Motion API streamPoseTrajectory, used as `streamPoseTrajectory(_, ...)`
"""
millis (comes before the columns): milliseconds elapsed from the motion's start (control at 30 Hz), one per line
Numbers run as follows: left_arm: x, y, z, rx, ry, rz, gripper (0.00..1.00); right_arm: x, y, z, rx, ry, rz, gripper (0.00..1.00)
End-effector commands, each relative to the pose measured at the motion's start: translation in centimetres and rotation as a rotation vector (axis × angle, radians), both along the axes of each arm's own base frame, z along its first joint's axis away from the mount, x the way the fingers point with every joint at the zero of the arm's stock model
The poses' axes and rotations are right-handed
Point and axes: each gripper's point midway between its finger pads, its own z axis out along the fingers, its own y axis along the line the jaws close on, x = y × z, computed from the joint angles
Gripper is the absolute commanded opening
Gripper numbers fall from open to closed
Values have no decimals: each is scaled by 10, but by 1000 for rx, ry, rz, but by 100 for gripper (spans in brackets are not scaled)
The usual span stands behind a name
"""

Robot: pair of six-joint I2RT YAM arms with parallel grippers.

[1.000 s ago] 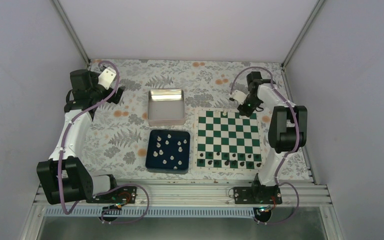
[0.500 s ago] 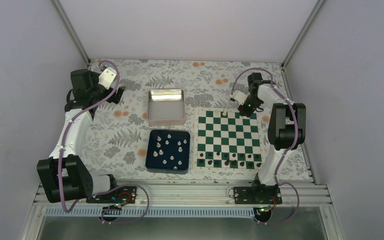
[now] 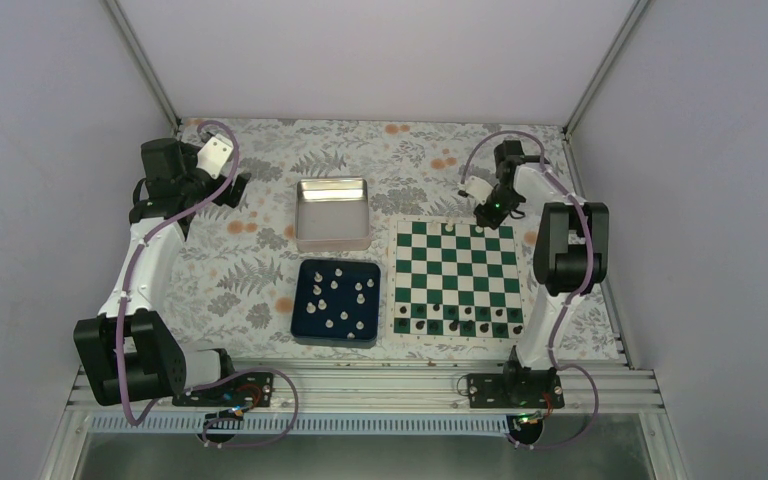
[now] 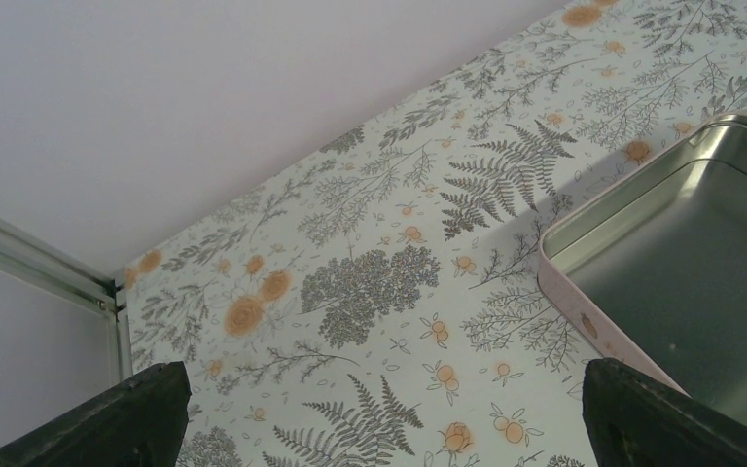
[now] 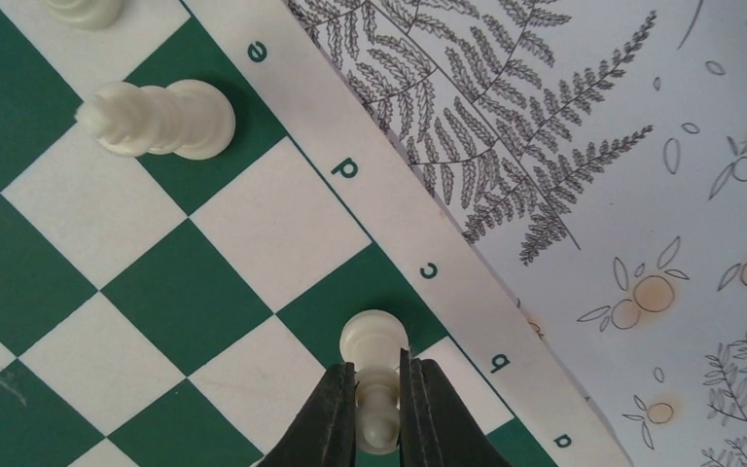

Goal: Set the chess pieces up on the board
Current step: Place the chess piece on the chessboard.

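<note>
Change over last 1 second: slight. Watched right arm [image 3: 568,245] creep toward far edge of board [image 3: 460,270], elbow pulled in a touch.

Found right gripper [image 5: 377,381] pinched nearly closed on 1 white piece [image 5: 373,336], base over green square by letter c in far row. Contact with board not decidable.

Spotted neighbour piece [image 5: 156,119] standing by letter e, another cut off at frame edge.

Logged left gripper [image 4: 384,416] as spread wide, holding nothing, parked over desk [image 4: 350,292] beside metal tin [image 4: 584,306].

Remaining chess pieces [image 3: 345,298] loose in blue tray [image 3: 336,340]. Black pieces [image 3: 460,320] along near rows.

Judged: placement on c nearly done, release next. Many trips to tray left.
</note>
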Motion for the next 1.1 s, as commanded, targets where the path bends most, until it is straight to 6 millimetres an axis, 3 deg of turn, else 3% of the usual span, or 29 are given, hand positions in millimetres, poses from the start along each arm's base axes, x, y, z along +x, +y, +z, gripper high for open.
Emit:
streamPoseTrajectory(0, 3, 1, 7, -1, -26, -3, 100, 0, 7, -1, 23, 18, 20, 4)
streamPoseTrajectory(333, 4, 1, 6, -7, -25, -6, 100, 1, 13, 1, 29, 14, 34, 4)
streamPoseTrajectory(767, 1, 3, 4, 9, -26, 6, 100, 2, 52, 1, 32, 13, 105, 4)
streamPoseTrajectory(1067, 0, 5, 3, 18, -23, 10, 100, 3, 50, -7, 9, 27, 101, 4)
